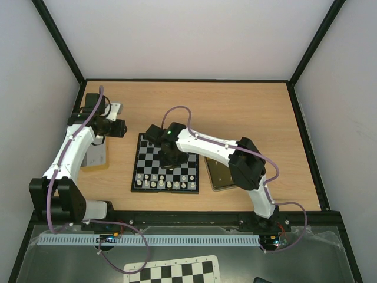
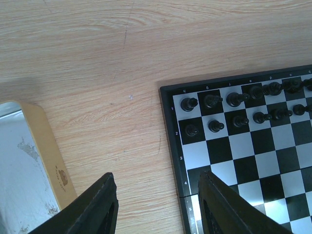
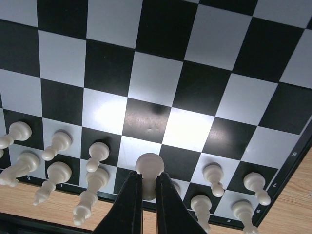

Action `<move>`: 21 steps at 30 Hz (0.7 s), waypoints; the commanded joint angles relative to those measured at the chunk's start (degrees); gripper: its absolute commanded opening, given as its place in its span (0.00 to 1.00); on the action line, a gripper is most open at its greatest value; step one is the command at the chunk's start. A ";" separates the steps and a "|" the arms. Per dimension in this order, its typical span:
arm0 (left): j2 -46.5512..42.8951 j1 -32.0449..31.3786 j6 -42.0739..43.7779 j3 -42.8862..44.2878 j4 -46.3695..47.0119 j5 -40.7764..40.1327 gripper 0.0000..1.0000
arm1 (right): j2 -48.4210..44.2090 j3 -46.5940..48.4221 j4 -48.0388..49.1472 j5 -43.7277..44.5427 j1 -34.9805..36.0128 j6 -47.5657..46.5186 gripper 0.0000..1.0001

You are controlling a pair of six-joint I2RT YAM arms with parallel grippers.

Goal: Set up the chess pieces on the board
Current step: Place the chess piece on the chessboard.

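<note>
Between my right fingers (image 3: 127,204) there's a white pawn (image 3: 149,168), pinched tight just under its round head so it hangs upright and goes down straight. It's still in front of the pawn row on the near side of the board (image 1: 143,160), on its way to the slot between its neighbours, which is why I've got it this low over the squares. Its base isn't touching the square yet, it's hanging above it.

The rest of the white pieces (image 1: 166,183) stand in two rows along that near edge, the black pieces (image 2: 234,105) in two rows at the far edge, and the middle of the board is bare. So I'd guess setup is nearly done.

My left fingers (image 2: 100,209) are about half open with nothing in them, hovering over the counter (image 2: 97,58) in the gap between the gold tin (image 2: 48,161) and the board's side frame. My guess is they're parked there to keep out of the right arm's way.
</note>
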 commanded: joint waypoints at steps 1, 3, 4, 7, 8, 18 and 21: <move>-0.99 -0.19 -0.22 -0.54 0.42 0.52 0.47 | 1.22 -1.58 1.59 0.28 1.28 0.77 0.02; -0.91 -0.25 -0.20 -0.42 0.33 0.46 0.47 | 1.32 -2.46 2.66 0.03 1.72 0.73 0.02; -0.78 -0.24 -0.16 -0.39 0.32 0.49 0.47 | 1.44 -2.56 2.92 0.00 1.96 0.75 0.02; -0.56 -0.19 -0.14 -0.30 0.31 0.59 0.47 | 1.71 -2.77 3.23 -0.09 2.32 0.85 0.02; -0.46 -0.21 -0.14 -0.30 0.29 0.66 0.47 | 1.70 -2.86 3.36 -0.18 2.42 0.90 0.02; -0.10 -0.19 -0.14 -0.21 0.33 0.67 0.47 | 1.82 -4.81 4.84 -0.77 2.59 0.80 0.02; -0.11 -0.19 -0.14 -0.26 0.32 0.50 0.47 | 2.07 -4.81 4.94 -1.04 2.60 0.68 0.02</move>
